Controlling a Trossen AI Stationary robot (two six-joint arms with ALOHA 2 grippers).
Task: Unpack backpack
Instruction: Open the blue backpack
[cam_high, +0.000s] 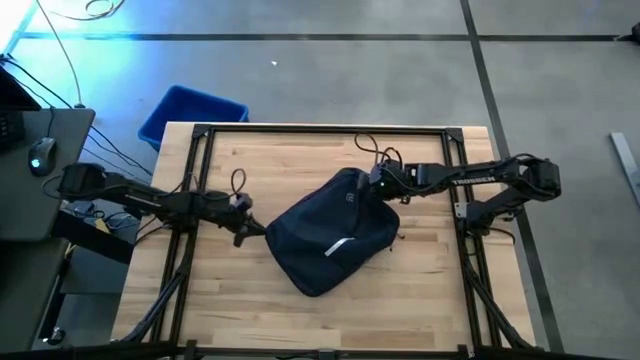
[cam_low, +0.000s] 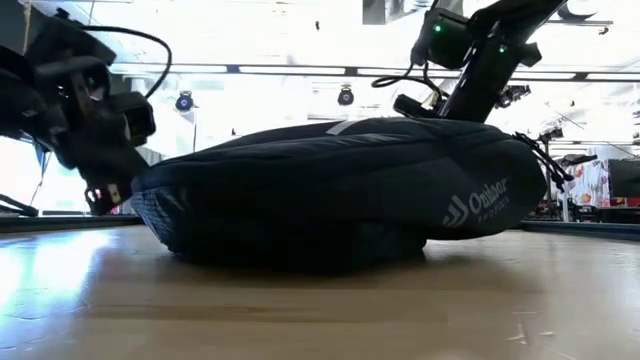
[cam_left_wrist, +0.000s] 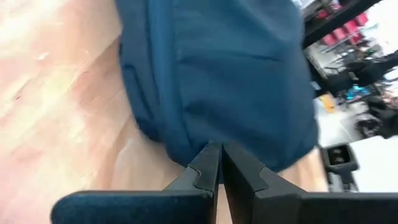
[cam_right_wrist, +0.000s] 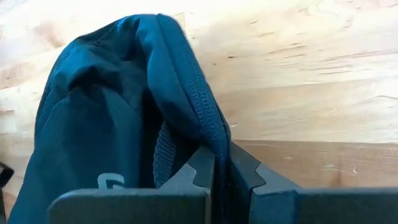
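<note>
The dark navy backpack (cam_high: 330, 235) lies flat on the wooden table (cam_high: 420, 300), near its middle; it also shows in the low view (cam_low: 340, 195). My left gripper (cam_high: 258, 228) is at the backpack's left end, its fingers shut together there (cam_left_wrist: 217, 149). My right gripper (cam_high: 378, 180) is at the backpack's far right end, shut on the fabric by the zipper (cam_right_wrist: 221, 149). What the backpack holds is hidden. My left gripper meets the backpack's rounded left edge (cam_left_wrist: 214, 138) with only its fingertips, coming about level from the table's left. No fabric seems pinched there. The backpack rests on the table. My right gripper pinches the fabric edge along the zipper (cam_right_wrist: 211, 124) between its two fingers, at the backpack's far right end. It slants down from the table's right. The fabric stands up as a fold between the fingers; the rest of the backpack lies on the table.
A bright blue bin (cam_high: 192, 112) stands on the floor past the table's far left corner. A dark desk with a mouse (cam_high: 40, 155) is to the left. Bare wood lies near the front edge and at the far left of the table.
</note>
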